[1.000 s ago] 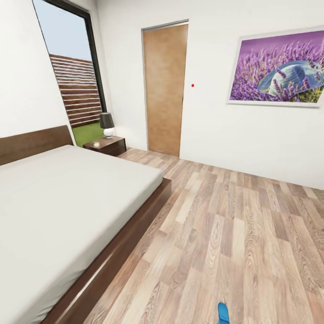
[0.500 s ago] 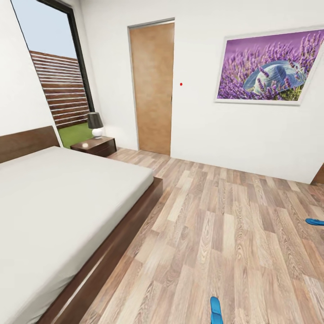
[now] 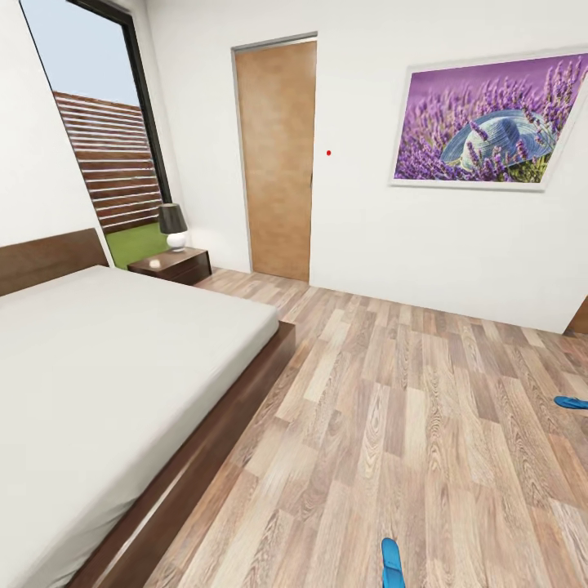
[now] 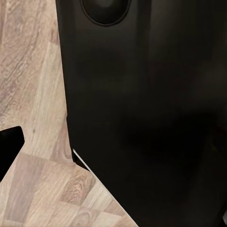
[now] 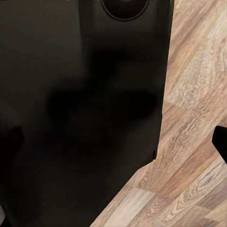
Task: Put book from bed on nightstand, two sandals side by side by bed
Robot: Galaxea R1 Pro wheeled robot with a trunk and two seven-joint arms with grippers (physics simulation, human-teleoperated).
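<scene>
The bed [image 3: 106, 367] with its off-white mattress and brown headboard takes up the left of the head view. Its mattress top is bare as far as I see it; the book is out of view. The dark wood nightstand [image 3: 171, 265] stands at the bed's far corner, under the window. One blue sandal [image 3: 392, 563] lies on the floor at the bottom edge, some way from the bed. A second blue sandal [image 3: 572, 402] lies at the right edge. In each wrist view one dark fingertip [image 4: 9, 146] [image 5: 221, 142] shows over the plank floor beside my black body.
A black-shaded lamp [image 3: 172, 224] stands on the nightstand. A wooden door [image 3: 276, 159] and a lavender picture [image 3: 486, 122] are on the far wall, a tall window [image 3: 98, 139] on the left. Wide wood floor [image 3: 408, 408] lies between bed and wall.
The head view turned to the right a second ago, bringing the second sandal into sight, and has held still since. Nothing in the room itself moved.
</scene>
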